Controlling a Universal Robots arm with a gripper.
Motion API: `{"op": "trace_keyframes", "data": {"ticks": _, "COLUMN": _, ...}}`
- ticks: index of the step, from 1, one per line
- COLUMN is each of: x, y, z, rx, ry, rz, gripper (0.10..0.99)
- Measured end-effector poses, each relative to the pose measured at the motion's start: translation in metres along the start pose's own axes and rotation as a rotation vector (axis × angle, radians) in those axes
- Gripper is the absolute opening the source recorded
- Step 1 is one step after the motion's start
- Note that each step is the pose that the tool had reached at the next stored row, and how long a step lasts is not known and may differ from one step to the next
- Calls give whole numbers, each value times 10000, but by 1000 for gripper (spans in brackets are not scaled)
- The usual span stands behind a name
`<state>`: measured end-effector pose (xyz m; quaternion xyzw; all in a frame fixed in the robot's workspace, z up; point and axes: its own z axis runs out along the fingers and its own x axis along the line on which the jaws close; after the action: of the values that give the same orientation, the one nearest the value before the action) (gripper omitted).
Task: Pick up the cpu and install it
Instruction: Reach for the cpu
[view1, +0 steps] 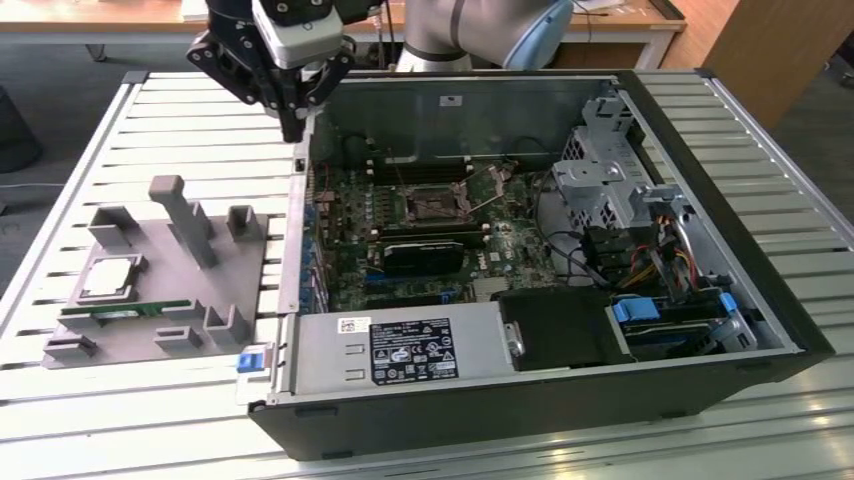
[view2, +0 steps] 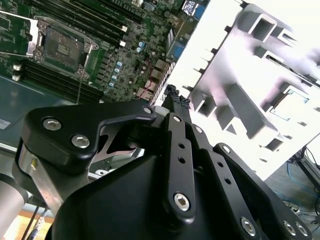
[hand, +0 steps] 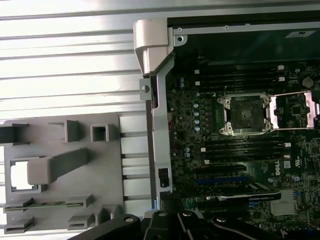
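My jaws, pressed together and empty, hang over the case wall (view1: 296, 235); the cpu (view1: 111, 277), in the fixture (view1: 220, 290) by the tabletop's (view1: 174, 130) edge at the exterior view's left, requires a level, square edge grip.

The cpu (view1: 110, 277), a small flat square chip with a silver-grey top, lies level in a square recess of the grey holder (view1: 160, 285) (towards the exterior view's left, outside the computer case (view1: 534, 400)).
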<state>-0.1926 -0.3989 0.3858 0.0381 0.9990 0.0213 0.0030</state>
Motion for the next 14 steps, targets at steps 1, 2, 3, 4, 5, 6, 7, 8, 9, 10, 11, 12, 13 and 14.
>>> {"op": "trace_keyframes", "data": {"ticks": 1, "x": 8, "y": -1, "z": 1, "rx": 0, "ry": 3, "rz": 0, "gripper": 106}}
{"op": "trace_keyframes", "data": {"ticks": 2, "x": 18, "y": -2, "z": 2, "rx": 1, "ry": 6, "rz": 0, "gripper": 106}}
{"op": "trace_keyframes", "data": {"ticks": 3, "x": 27, "y": -2, "z": 3, "rx": 1, "ry": 8, "rz": 0, "gripper": 106}}
{"op": "trace_keyframes", "data": {"ticks": 4, "x": 36, "y": -3, "z": 4, "rx": 1, "ry": 10, "rz": 0, "gripper": 106}}
{"op": "trace_keyframes", "data": {"ticks": 5, "x": 46, "y": -4, "z": 5, "rx": 1, "ry": 13, "rz": 0, "gripper": 106}}
{"op": "trace_keyframes", "data": {"ticks": 6, "x": 55, "y": -4, "z": 6, "rx": 0, "ry": 15, "rz": 0, "gripper": 106}}
{"op": "trace_keyframes", "data": {"ticks": 7, "x": 64, "y": -5, "z": 7, "rx": 1, "ry": 19, "rz": 1, "gripper": 106}}
{"op": "trace_keyframes", "data": {"ticks": 8, "x": 72, "y": -6, "z": 9, "rx": 1, "ry": 22, "rz": 1, "gripper": 106}}
{"op": "trace_keyframes", "data": {"ticks": 9, "x": 78, "y": -6, "z": 10, "rx": 1, "ry": 27, "rz": 1, "gripper": 106}}
{"op": "trace_keyframes", "data": {"ticks": 10, "x": 84, "y": -7, "z": 10, "rx": 2, "ry": 33, "rz": 1, "gripper": 106}}
{"op": "trace_keyframes", "data": {"ticks": 11, "x": 91, "y": -7, "z": 11, "rx": 4, "ry": 39, "rz": 1, "gripper": 106}}
{"op": "trace_keyframes", "data": {"ticks": 12, "x": 99, "y": -8, "z": 12, "rx": 4, "ry": 43, "rz": 2, "gripper": 106}}
{"op": "trace_keyframes", "data": {"ticks": 13, "x": 106, "y": -9, "z": 14, "rx": 3, "ry": 46, "rz": 2, "gripper": 106}}
{"op": "trace_keyframes", "data": {"ticks": 14, "x": 114, "y": -9, "z": 15, "rx": 4, "ry": 50, "rz": 2, "gripper": 106}}
